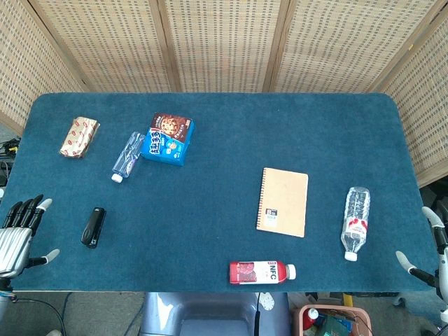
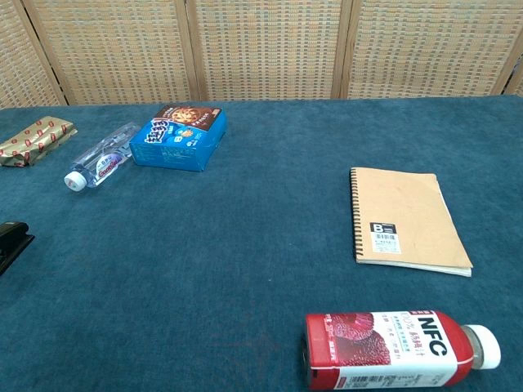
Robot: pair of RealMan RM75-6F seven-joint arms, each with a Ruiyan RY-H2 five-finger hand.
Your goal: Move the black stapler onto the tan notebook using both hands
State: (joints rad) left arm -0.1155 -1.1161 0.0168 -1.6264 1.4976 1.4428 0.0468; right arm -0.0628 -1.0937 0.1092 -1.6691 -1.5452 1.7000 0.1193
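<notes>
The black stapler [image 1: 93, 227] lies on the blue tablecloth near the front left; in the chest view only its end [image 2: 11, 242] shows at the left edge. The tan spiral notebook [image 1: 282, 201] [image 2: 405, 221] lies flat right of centre. My left hand [image 1: 19, 234] hovers at the table's left front corner, fingers spread and holding nothing, a short way left of the stapler. My right hand [image 1: 428, 257] shows only partly at the right edge, fingers apart, well right of the notebook. Neither hand appears in the chest view.
A red juice bottle [image 1: 261, 272] [image 2: 392, 349] lies at the front edge. A clear water bottle [image 1: 355, 223] lies right of the notebook. At back left are a blue cookie box [image 1: 168, 138] [image 2: 178, 135], a small bottle [image 1: 127, 157] [image 2: 100, 166] and a gold packet [image 1: 78, 136] [image 2: 33, 141].
</notes>
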